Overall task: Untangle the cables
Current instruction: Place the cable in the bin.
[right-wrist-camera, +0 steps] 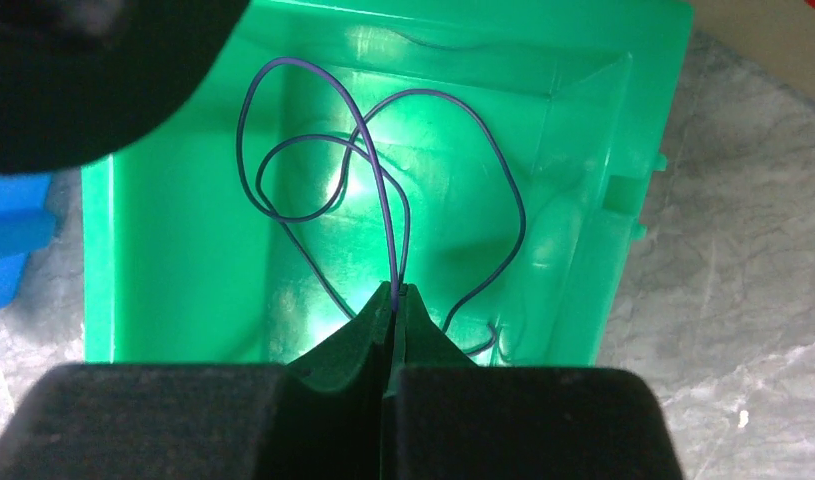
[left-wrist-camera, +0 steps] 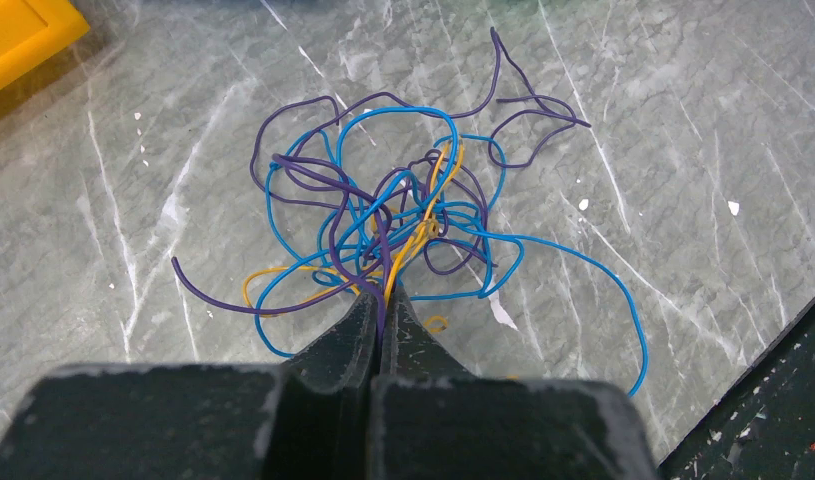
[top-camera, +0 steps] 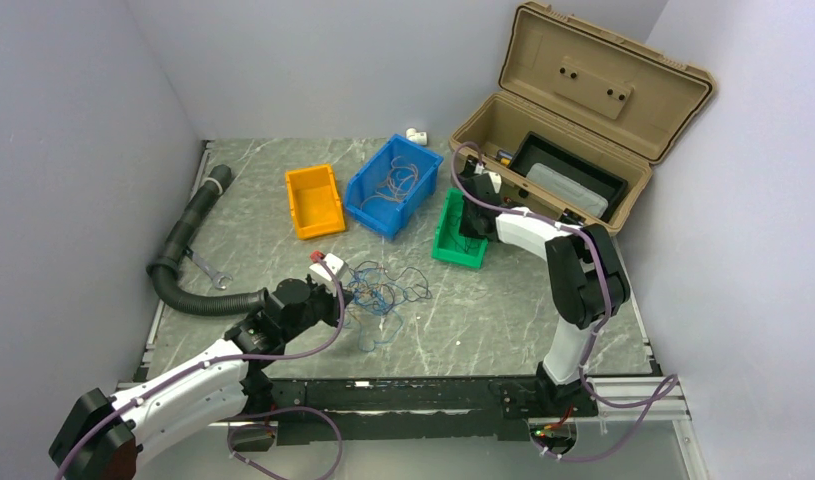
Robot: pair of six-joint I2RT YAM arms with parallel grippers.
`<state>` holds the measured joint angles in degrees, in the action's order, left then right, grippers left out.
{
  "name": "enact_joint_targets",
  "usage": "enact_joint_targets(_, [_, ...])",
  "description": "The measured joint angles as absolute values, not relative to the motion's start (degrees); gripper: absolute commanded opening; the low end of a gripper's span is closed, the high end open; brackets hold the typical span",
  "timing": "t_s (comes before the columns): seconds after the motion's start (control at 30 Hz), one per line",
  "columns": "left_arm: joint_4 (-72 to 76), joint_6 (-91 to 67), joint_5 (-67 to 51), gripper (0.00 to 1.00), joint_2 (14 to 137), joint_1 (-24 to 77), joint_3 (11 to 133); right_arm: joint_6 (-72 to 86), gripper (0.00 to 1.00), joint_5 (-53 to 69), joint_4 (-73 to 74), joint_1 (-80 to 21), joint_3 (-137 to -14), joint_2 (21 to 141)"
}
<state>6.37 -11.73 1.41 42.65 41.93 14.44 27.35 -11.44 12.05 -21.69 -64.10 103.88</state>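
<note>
Clamping shut on the near edge of the knotted bundle of thin blue, purple and yellow-orange cables (left-wrist-camera: 403,220), with the left gripper (left-wrist-camera: 383,300) biting a purple and a yellow-orange strand where both run in between the black pads. Lying on the grey marbled table (left-wrist-camera: 683,250), at the centre of the left wrist view and the lower centre of the top view, just beside the left arm's tip.

Closing the right gripper (right-wrist-camera: 395,295) on a single thin purple wire (right-wrist-camera: 522,205), with loops hanging inside the green plastic bin (right-wrist-camera: 98,260) at centre right of the top view. Already parted from the knot, by the look of it.

Judging the strands as very light, limp yet springy and slick-coated, and likely dragging the whole bundle along when tugged. Expecting pulls through the dense middle to tighten the crossings. Favouring a free end for the hold, such as the blue tail curving to the lower right or the purple loops at the upper right, while pinning the rest against the table.
</note>
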Motion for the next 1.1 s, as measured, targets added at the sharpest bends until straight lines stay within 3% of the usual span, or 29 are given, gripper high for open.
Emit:
enact_joint_targets(0.17, [6.37,-11.7,1.41,0.0,42.92,41.98,14.46,25.34,0.0,-15.38,12.95,-23.68,-64.18,103.85])
enact_joint_targets(0.43, [6.39,-11.7,1.41,0.0,42.89,41.98,14.44,22.63,0.25,-19.73,16.38,-28.47,-66.74,103.2])
enact_joint_targets(0.8, [6.39,-11.7,1.43,0.0,42.72,42.04,14.44,22.44,0.39,-21.02,18.96,-28.16,-67.94,96.88])
enact_joint_targets(1.1, [6.39,-11.7,1.41,0.0,42.7,42.09,14.44,21.98,0.58,-19.66,19.92,-28.18,-67.24,89.06])
